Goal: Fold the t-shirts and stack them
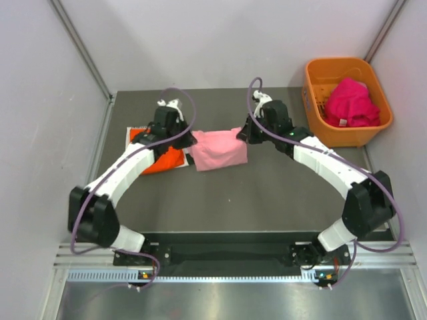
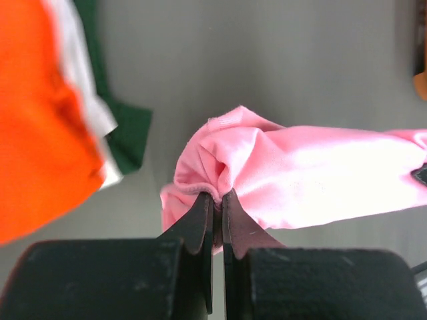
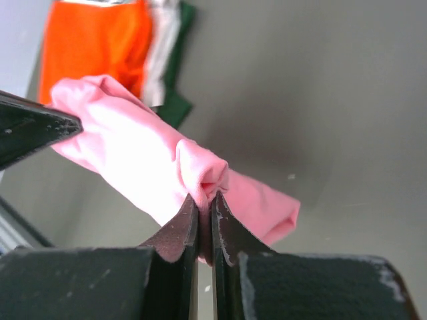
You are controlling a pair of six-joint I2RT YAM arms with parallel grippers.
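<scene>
A light pink t-shirt (image 1: pixel 218 150) hangs folded above the middle of the table, held at both ends. My left gripper (image 1: pixel 187 138) is shut on its left edge, with pink cloth (image 2: pixel 300 173) bunched between the jaws. My right gripper (image 1: pixel 244 133) is shut on the right edge, where the pink cloth (image 3: pixel 147 167) is pinched in a fold. To the left lies a stack with a bright orange t-shirt (image 1: pixel 167 159) on top; white (image 2: pixel 83 73) and dark green (image 2: pixel 127 133) shirts show beneath it. Magenta t-shirts (image 1: pixel 350 103) sit in the basket.
An orange plastic basket (image 1: pixel 313 100) stands at the back right corner of the dark table (image 1: pixel 267 200). Pale walls enclose the table on the left, back and right. The arm bases sit at the near edge.
</scene>
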